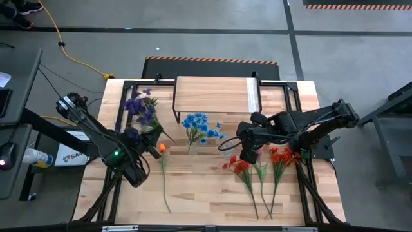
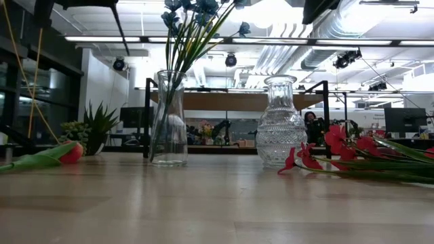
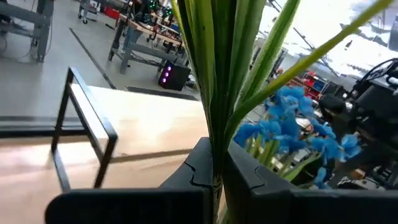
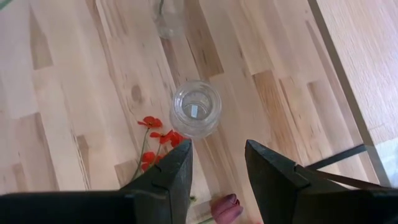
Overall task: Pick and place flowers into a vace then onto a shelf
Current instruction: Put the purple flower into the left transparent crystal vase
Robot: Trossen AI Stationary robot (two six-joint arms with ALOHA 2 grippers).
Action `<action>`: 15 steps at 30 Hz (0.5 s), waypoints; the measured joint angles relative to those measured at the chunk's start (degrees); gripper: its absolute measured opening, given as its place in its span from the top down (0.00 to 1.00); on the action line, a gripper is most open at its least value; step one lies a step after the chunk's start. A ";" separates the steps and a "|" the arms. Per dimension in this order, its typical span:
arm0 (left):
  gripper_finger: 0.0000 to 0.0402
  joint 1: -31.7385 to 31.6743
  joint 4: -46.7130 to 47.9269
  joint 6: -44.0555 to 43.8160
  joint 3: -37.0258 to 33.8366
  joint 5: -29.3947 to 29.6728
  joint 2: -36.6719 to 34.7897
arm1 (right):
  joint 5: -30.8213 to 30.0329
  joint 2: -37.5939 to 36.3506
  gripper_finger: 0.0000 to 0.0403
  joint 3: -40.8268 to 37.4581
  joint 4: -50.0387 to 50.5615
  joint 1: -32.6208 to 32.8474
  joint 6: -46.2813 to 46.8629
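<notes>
My left gripper (image 1: 134,135) at the table's left is shut on a bunch of purple flowers (image 1: 141,108), whose blooms point toward the far edge. Blue flowers (image 1: 199,125) stand with their stems in a smooth glass vase (image 2: 168,122) at mid-table. To its right stands an empty ribbed glass vase (image 2: 280,125). My right gripper (image 4: 217,149) hovers open above the ribbed vase's mouth (image 4: 196,109). The shelf (image 1: 215,95) stands at the far middle. My left gripper pinches the bunch's green stems (image 3: 214,143) between its two fingers, several stems together. The fingers lie level and across the stems. The bunch is lifted clear of the table, and the leaves fan out beyond the fingers.
Red flowers (image 1: 243,169) lie on the table near the right, more (image 1: 280,158) beside them. An orange flower (image 1: 162,149) lies left of centre, stem toward the near edge. A small spiky green plant (image 2: 95,129) stands far left. A maroon bloom (image 4: 225,208) shows beneath my right gripper.
</notes>
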State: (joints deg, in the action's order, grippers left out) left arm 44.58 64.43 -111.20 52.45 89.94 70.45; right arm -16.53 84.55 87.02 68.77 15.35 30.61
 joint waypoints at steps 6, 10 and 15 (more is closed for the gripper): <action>0.88 0.01 -15.51 16.02 0.00 0.19 -0.10 | 0.19 0.00 0.65 0.00 -0.08 0.00 0.00; 0.88 0.01 -22.82 24.17 0.02 0.17 -0.10 | 0.17 0.00 0.65 0.00 -0.11 0.02 -0.05; 0.88 0.02 -30.73 31.84 0.02 0.16 -0.10 | 0.17 0.00 0.65 0.00 -0.13 0.02 -0.20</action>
State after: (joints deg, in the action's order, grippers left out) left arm 44.60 33.70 -79.36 52.47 90.10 70.35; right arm -16.36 84.55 87.02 68.64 15.37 30.41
